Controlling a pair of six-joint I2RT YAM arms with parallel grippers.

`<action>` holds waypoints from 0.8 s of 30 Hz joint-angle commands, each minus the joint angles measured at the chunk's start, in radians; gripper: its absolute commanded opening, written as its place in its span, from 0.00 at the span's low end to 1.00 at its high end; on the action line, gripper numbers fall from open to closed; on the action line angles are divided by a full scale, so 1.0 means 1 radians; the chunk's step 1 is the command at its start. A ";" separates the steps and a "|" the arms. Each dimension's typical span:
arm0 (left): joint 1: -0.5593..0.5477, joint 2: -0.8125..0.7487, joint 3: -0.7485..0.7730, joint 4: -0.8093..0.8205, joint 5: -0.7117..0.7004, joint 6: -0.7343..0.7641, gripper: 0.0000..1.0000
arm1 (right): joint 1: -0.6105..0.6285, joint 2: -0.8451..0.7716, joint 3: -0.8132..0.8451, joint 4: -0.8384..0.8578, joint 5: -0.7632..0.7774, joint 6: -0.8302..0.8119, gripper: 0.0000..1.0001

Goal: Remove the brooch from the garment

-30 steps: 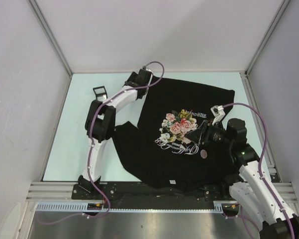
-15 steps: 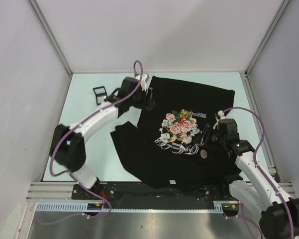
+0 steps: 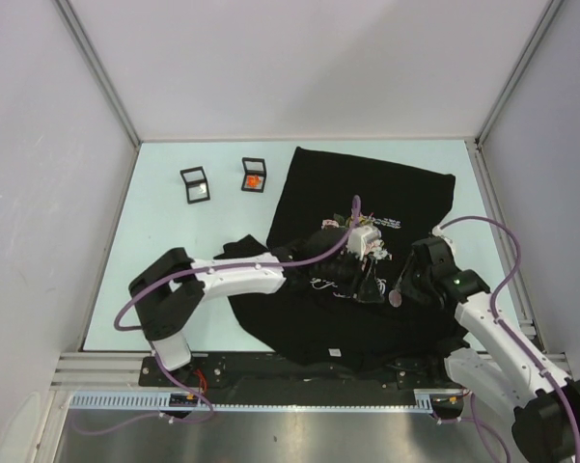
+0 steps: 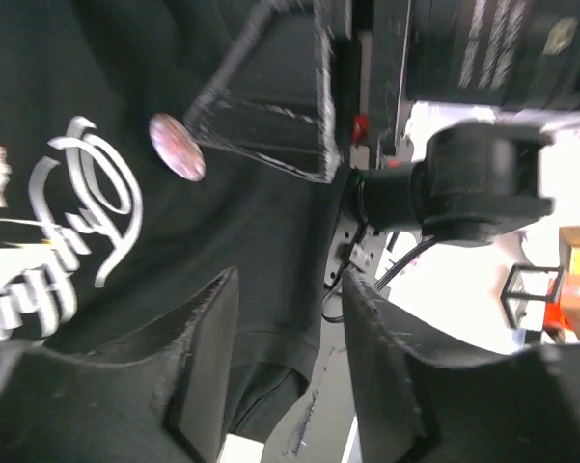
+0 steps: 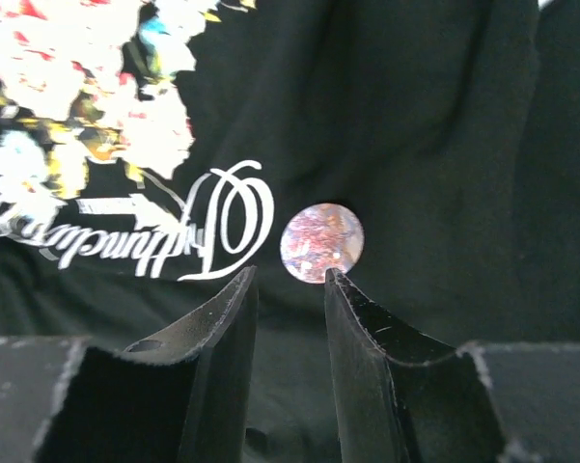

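Pink brooch (image 5: 321,242) is being framed by the half-open, empty right gripper (image 5: 290,280), and should be centred between the jaws before closing.

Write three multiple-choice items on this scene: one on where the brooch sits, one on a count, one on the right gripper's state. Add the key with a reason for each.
1. Where is the brooch on the garment?
A. On a sleeve
B. Beside the end of the white cursive lettering
C. On the collar

2. How many small black-framed boxes stand on the table beside the garment?
A. One
B. Two
C. Four

3. How does the right gripper stand?
A. Shut on the brooch
B. Shut on a fold of cloth
C. Open, gripping nothing

Key:
1 B: the right wrist view shows the round disc just right of the lettering's last flourish.
2 B: the top view shows two, one with something orange inside.
3 C: its fingers stand apart, with the brooch just beyond their tips.
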 commanded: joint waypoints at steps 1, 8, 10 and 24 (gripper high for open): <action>-0.047 0.058 0.002 0.062 -0.013 -0.013 0.53 | 0.041 0.057 0.047 -0.035 0.117 0.045 0.39; -0.056 0.067 -0.026 0.056 -0.047 0.009 0.53 | 0.099 0.164 0.047 0.014 0.157 0.050 0.55; -0.053 0.078 -0.039 0.071 -0.071 -0.014 0.40 | 0.107 0.202 0.045 0.051 0.149 0.034 0.58; -0.045 -0.090 -0.187 0.099 -0.063 0.003 0.54 | 0.177 0.295 0.047 0.034 0.201 0.122 0.50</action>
